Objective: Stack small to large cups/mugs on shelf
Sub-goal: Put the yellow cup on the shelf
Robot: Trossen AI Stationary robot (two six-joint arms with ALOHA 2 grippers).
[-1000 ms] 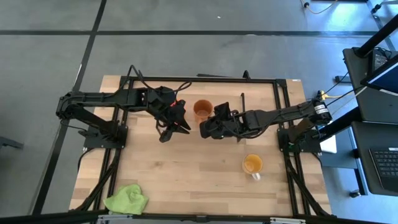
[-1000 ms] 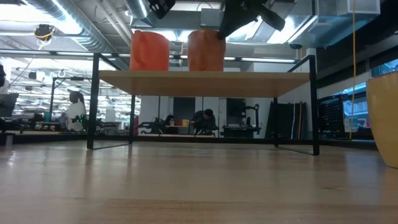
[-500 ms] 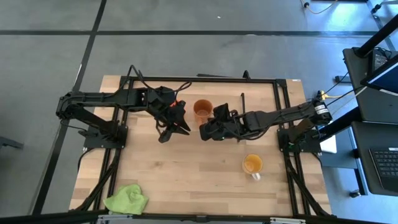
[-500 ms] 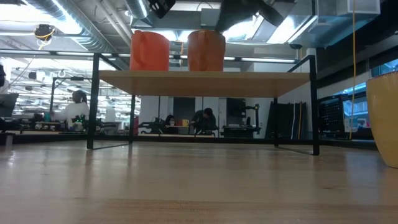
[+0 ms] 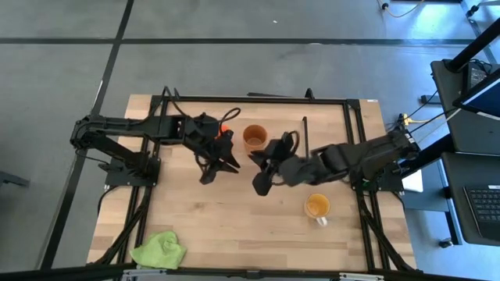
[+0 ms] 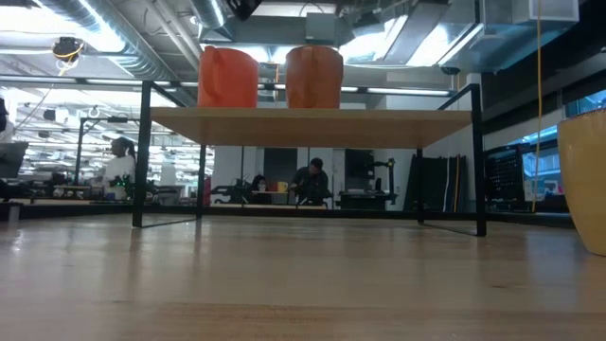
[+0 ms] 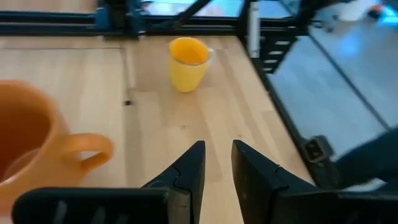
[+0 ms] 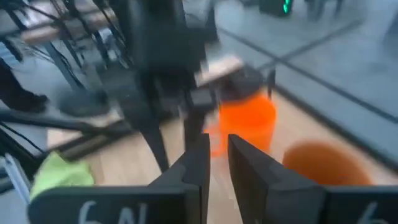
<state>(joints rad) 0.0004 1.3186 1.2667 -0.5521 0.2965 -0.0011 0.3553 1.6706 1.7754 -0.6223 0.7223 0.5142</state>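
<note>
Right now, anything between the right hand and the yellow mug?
Nothing visible. In the high view, bare tabletop lies between the right hand and the yellow mug; the brown mug and orange mug stand on the shelf, off that line.

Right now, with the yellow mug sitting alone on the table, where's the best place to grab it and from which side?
Probably the rim wall of the yellow mug, from straight above. It stands upright with its mouth open upward, and its white handle points toward the table's near edge, so pinch the wall away from the handle. The right gripper is nearest.
</note>
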